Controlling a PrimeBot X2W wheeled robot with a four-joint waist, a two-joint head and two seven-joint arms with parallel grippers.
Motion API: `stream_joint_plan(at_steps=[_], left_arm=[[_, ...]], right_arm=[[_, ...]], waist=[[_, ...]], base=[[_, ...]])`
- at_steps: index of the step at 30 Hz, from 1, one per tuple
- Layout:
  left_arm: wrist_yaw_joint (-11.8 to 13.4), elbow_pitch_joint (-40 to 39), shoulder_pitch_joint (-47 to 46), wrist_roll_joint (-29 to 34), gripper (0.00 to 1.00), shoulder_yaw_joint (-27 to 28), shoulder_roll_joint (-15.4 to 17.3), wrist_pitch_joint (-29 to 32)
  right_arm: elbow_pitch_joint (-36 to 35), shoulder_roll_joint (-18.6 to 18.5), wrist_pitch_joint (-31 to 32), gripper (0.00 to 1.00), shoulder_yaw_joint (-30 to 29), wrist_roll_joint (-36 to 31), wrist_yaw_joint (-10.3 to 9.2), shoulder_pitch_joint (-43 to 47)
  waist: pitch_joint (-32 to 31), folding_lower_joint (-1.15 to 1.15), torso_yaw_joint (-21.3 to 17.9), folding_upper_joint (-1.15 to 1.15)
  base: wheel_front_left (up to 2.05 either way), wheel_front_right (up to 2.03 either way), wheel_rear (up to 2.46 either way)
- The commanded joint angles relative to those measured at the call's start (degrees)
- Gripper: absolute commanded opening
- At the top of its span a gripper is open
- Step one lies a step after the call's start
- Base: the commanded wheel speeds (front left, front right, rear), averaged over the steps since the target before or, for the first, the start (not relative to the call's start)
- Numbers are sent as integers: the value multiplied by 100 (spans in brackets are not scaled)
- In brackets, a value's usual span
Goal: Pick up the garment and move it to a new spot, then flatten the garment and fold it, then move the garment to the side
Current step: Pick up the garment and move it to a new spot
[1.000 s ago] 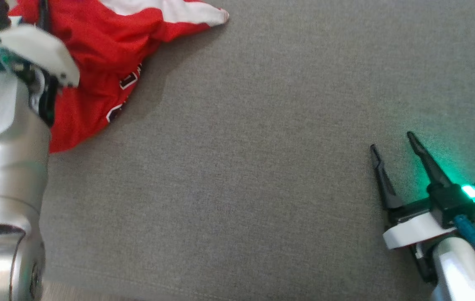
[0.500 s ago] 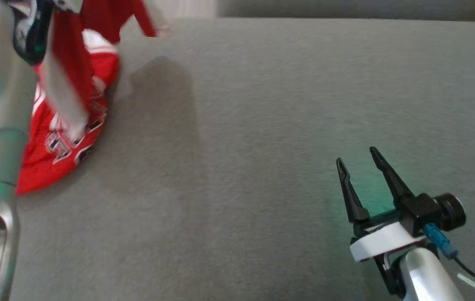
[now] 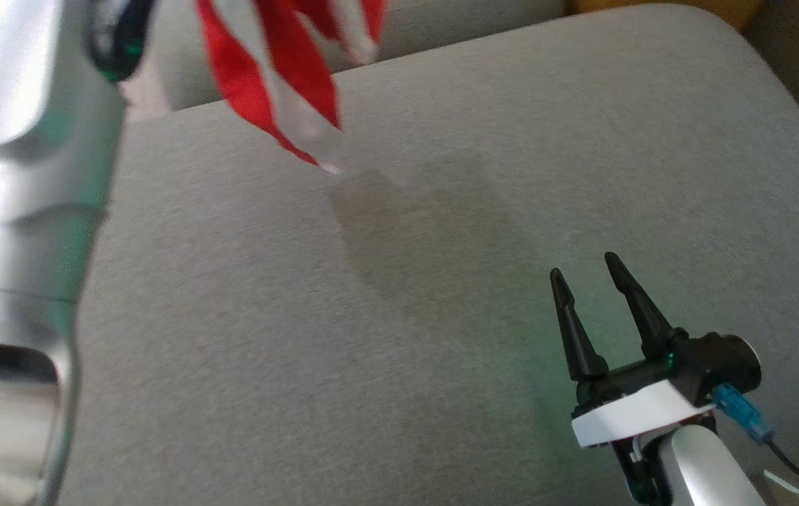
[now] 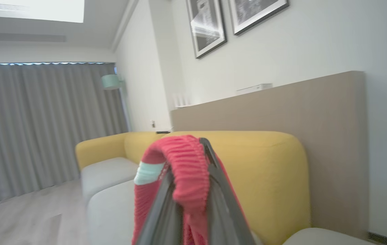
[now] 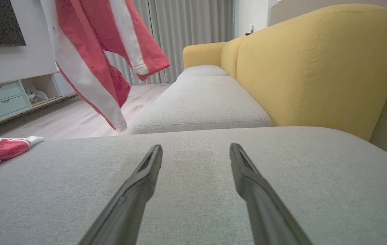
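Hanging above the far-left part of the grey seat cushion [image 3: 441, 316], the red-and-white shorts dangle long-axis down from my left gripper [image 4: 198, 149], clamped on their ribbed edge, while my right gripper [image 3: 583, 266] sits spread and empty, well apart to its right.

A red-and-white garment [image 3: 301, 84] is seen hanging, motion-blurred, from the upper edge, and a soft shadow is cast below it on the grey cushion [image 3: 399, 316]. The silver left forearm [image 3: 20, 176] is shown along the left edge. The right gripper [image 3: 582, 265] is positioned at the lower right over the cushion, its two dark fingers spread apart.
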Motion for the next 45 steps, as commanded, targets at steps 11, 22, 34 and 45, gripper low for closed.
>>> stream_joint_plan(at_steps=[11, 22, 34, 45], left_arm=[[-31, -243, 2055, -59, 0, -992, -260, -1058], [592, -127, 4788, 440, 100, -1889, -986, -1895], [1475, -1956, 6804, 884, 100, 24, -921, -1899], [1833, -3147, 8012, 1720, 100, 1175, -1015, -1900]], right_arm=[[-131, 25, -32, 100, 159, 187, -4, -59], [-124, 26, -32, 100, -157, 96, -4, 156], [16, 26, -32, 100, -361, -110, -4, 629], [78, 26, -32, 100, -457, -139, -4, 1201]], waist=[[-62, 0, -568, 0], [-186, 0, 229, 0], [-880, 0, 921, 0], [-1295, 0, 1207, 0]], base=[[0, 0, 0], [0, 0, 0], [0, 0, 0], [0, 0, 0]])
